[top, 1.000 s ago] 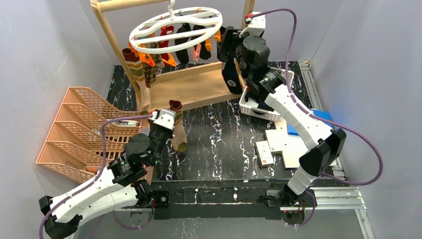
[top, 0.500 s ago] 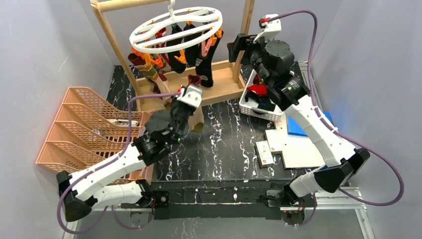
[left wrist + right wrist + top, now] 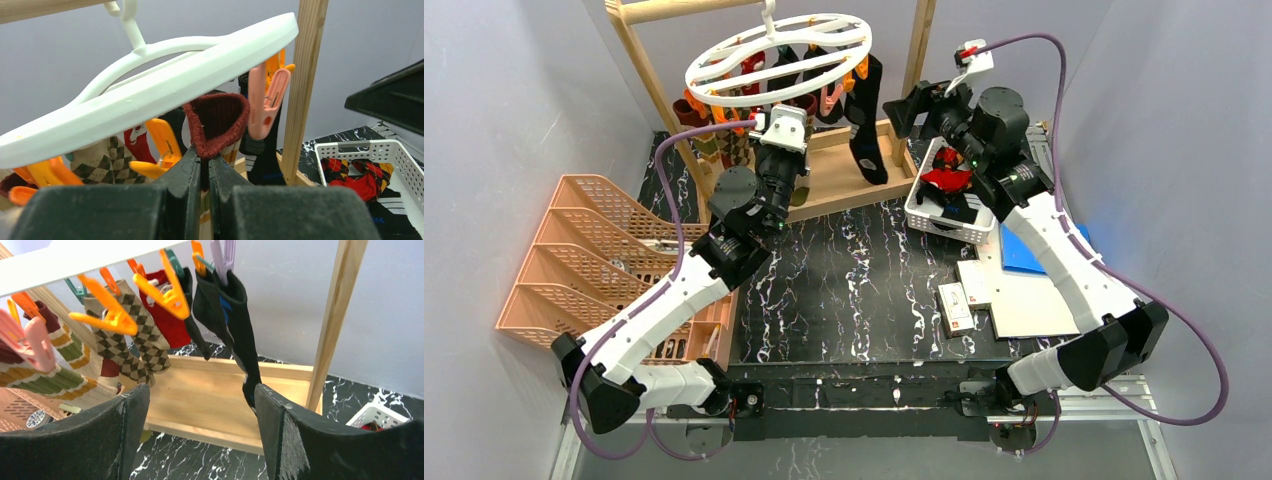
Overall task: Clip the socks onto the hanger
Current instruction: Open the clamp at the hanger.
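Note:
The white ring hanger (image 3: 779,55) hangs from the wooden frame, with several socks pinned to its orange and teal clips. My left gripper (image 3: 782,135) is shut on a sock with a dark red cuff (image 3: 216,122), held up just under the ring's near rim (image 3: 150,95), between an orange clip (image 3: 160,145) and a pink clip (image 3: 265,100). My right gripper (image 3: 909,108) stands open and empty at the ring's right side. Ahead of the right gripper (image 3: 200,395) hang argyle socks (image 3: 145,340), a red sock (image 3: 167,315) and a black sock (image 3: 235,325).
A white lattice basket (image 3: 944,228) at the right holds a red argyle sock (image 3: 949,180). The frame's wooden post (image 3: 335,320) and base board (image 3: 210,400) stand close by. An orange tiered rack (image 3: 584,260) fills the left; white sheets (image 3: 1014,290) lie at the right.
My left arm has lifted the red-cuffed sock from low over the table up to the hanger. My right gripper has moved only a little beside the ring.

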You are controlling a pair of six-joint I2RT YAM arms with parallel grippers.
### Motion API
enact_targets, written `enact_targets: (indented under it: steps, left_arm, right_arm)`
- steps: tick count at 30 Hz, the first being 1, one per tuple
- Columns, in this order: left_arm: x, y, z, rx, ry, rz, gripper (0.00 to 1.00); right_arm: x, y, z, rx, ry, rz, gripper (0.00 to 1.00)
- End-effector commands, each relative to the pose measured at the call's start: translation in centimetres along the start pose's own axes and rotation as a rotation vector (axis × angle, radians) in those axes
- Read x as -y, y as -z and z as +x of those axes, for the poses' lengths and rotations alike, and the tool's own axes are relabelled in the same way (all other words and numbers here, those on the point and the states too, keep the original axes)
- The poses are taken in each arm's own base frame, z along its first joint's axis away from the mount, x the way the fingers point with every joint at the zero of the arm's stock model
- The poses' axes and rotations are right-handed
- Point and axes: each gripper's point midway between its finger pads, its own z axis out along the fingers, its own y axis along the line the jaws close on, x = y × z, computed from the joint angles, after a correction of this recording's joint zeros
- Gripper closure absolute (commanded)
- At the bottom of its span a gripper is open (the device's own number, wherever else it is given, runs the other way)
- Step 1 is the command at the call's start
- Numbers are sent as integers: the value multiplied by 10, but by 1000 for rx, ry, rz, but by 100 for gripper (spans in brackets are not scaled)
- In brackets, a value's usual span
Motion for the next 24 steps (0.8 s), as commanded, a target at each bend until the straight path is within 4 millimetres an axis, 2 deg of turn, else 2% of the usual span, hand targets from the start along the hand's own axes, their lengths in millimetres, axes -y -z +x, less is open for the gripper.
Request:
enact_targets:
  steps: [1, 10, 17, 19, 24]
  left_arm:
    - [-3, -2, -28, 79, 49, 0, 100]
    - [-5, -9, -38, 92, -7, -4, 100]
    - [-6, -11, -39, 95, -48, -8, 100]
    - [-5, -11, -41, 100, -51, -4, 100]
    - [-3, -13, -40, 100, -60, 2, 100]
  right_arm:
    - [-17, 5, -48, 173, 37, -123, 16]
    - [-31, -26, -52, 170, 61, -221, 18]
    - [-44, -39, -52, 166, 86, -254, 18]
    - [-49, -42, -53, 170, 103, -253, 18]
    - [-48, -51, -59, 183, 131, -189, 18]
